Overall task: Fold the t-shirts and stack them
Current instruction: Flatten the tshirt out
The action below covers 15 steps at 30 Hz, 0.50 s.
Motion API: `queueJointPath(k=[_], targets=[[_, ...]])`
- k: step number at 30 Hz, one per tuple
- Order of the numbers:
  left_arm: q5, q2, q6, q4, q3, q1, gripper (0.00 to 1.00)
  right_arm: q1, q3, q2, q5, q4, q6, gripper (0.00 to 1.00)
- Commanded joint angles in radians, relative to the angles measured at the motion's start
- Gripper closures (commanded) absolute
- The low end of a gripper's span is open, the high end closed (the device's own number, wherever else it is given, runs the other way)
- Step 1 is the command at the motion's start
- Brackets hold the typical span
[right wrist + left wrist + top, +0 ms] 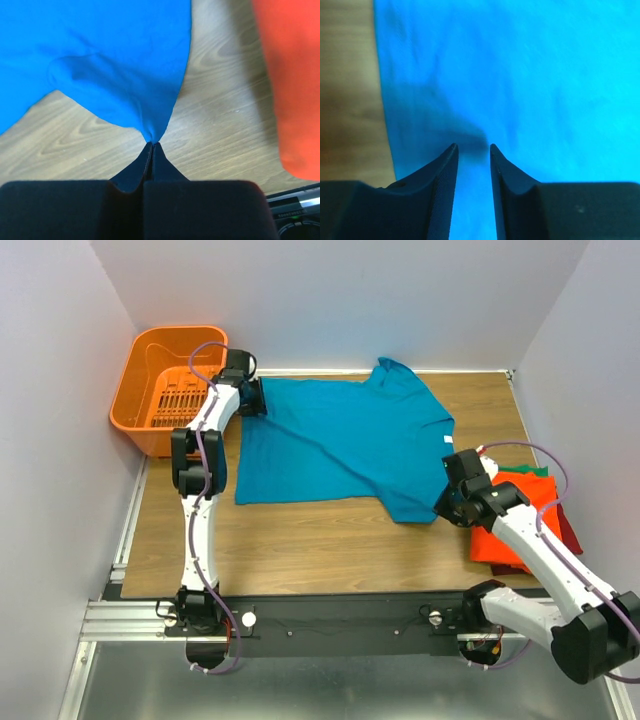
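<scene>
A teal-blue t-shirt (340, 445) lies spread over the middle of the wooden table (320, 540). My left gripper (258, 398) is at its far left corner. In the left wrist view this gripper (472, 146) stands open just over the blue cloth (530, 75), with the cloth showing through the gap between the jaws. My right gripper (447, 502) is at the shirt's near right corner, shut on a pinched tip of the blue cloth (125, 65) right at its fingertips (152, 143). Folded orange (510, 535), green (535, 472) and dark red (570, 530) t-shirts lie piled at the right.
An orange slotted basket (150, 365) stands at the far left corner, just beyond my left arm. White walls close in the table on the left, back and right. The orange shirt (290, 75) lies close to the right of my right gripper.
</scene>
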Motion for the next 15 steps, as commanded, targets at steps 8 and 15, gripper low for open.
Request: queueJointPath(k=[8,15], targets=[[0.005,-0.402,-0.083,0.175,-0.380,-0.045,0.58,-0.004,-0.104,0.051,-0.116,0.162,-0.033,0.99],[-0.215,-0.807,-0.301,0.356,-0.939,-0.094,0.59,-0.006,-0.136,0.066,-0.161,0.216,-0.041,0.99]])
